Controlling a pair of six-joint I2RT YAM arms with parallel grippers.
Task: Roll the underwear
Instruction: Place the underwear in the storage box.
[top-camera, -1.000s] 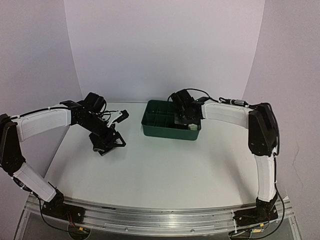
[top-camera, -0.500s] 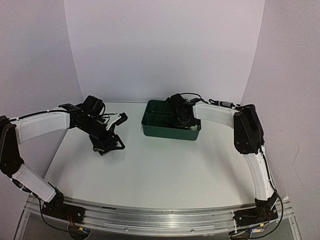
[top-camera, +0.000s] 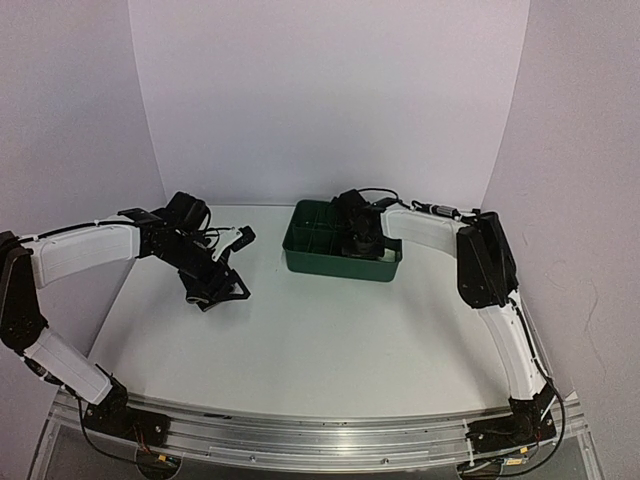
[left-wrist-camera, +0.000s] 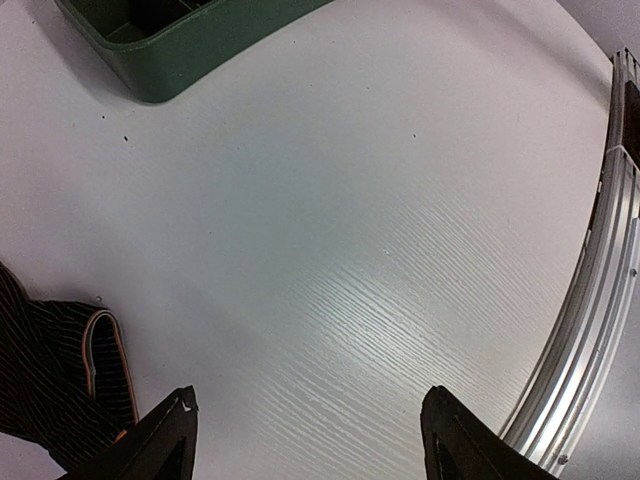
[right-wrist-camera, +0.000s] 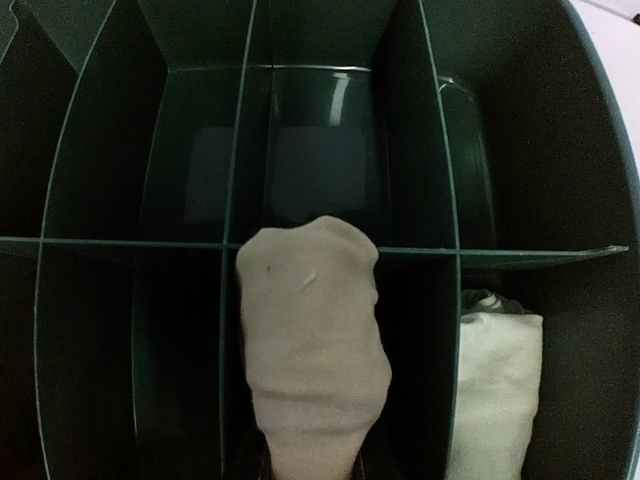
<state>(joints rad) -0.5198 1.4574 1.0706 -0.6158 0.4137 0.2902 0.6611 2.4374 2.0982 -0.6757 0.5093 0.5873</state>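
Stowage: cream roll (right-wrist-camera: 315, 340) going into green tray (top-camera: 300, 262).
Right claw (top-camera: 362, 243) clamped on the roll, end-first over a middle tray cell, probably so it drops in without unrolling. White roll (right-wrist-camera: 495, 380) sits in the neighbouring cell. Left claw (left-wrist-camera: 310, 400) jaws apart, raised over counter (top-camera: 320, 340) well left of the tray, beside dark striped garment (left-wrist-camera: 40, 370), likely next up.
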